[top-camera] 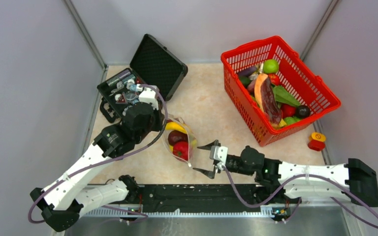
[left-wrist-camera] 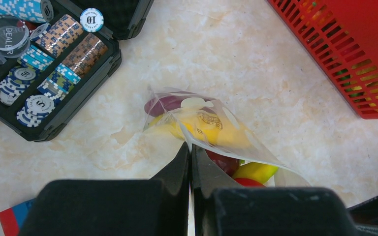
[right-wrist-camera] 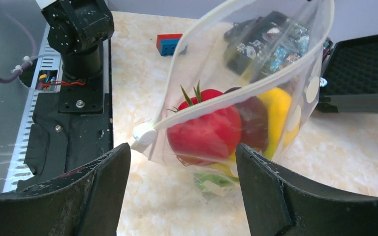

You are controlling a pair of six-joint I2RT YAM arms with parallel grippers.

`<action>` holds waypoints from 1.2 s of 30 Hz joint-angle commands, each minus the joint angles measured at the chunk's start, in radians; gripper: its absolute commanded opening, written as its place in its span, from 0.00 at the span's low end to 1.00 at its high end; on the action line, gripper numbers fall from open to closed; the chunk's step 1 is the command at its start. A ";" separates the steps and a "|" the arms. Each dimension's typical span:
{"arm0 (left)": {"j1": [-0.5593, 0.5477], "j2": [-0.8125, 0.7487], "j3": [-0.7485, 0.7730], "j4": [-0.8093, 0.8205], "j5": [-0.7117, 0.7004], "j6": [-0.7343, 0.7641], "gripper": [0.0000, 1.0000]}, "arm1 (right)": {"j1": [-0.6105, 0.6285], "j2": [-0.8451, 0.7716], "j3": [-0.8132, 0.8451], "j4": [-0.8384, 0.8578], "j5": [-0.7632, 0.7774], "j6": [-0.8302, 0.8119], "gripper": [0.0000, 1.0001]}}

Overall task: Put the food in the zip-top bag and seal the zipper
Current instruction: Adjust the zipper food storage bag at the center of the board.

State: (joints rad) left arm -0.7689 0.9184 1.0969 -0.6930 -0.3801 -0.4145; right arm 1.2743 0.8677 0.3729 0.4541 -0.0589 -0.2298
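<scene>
The clear zip-top bag lies mid-table with food in it: a red tomato, a dark purple piece and a yellow piece. My left gripper is shut on the bag's edge at the far end of the whitish zipper. The zipper's two strips stand apart, so the mouth gapes toward the right wrist camera, with a white slider at the near end. My right gripper is open just right of the bag. Its fingers flank the bag's lower corner without touching it.
A red mesh basket with more toy fruit and vegetables stands at the back right. An open black case of poker chips sits at the back left. A small red-and-yellow object lies by the basket. A red-and-blue block lies near the left arm's base.
</scene>
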 commanded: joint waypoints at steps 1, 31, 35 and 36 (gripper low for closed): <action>0.008 -0.014 0.004 0.054 -0.021 -0.015 0.00 | 0.067 0.047 -0.001 0.113 0.104 -0.083 0.76; 0.070 -0.009 -0.007 0.073 -0.006 -0.140 0.00 | 0.316 0.721 -0.053 1.269 0.730 -0.237 0.60; 0.074 -0.010 -0.008 0.080 0.003 -0.139 0.00 | 0.316 0.725 -0.042 1.269 0.731 -0.245 0.52; 0.074 -0.010 -0.009 0.083 0.005 -0.140 0.00 | 0.316 0.725 -0.036 1.269 0.735 -0.253 0.52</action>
State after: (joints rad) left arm -0.7017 0.9291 1.0897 -0.6743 -0.3824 -0.5510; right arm 1.5764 1.5871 0.3031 1.4826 0.6476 -0.4770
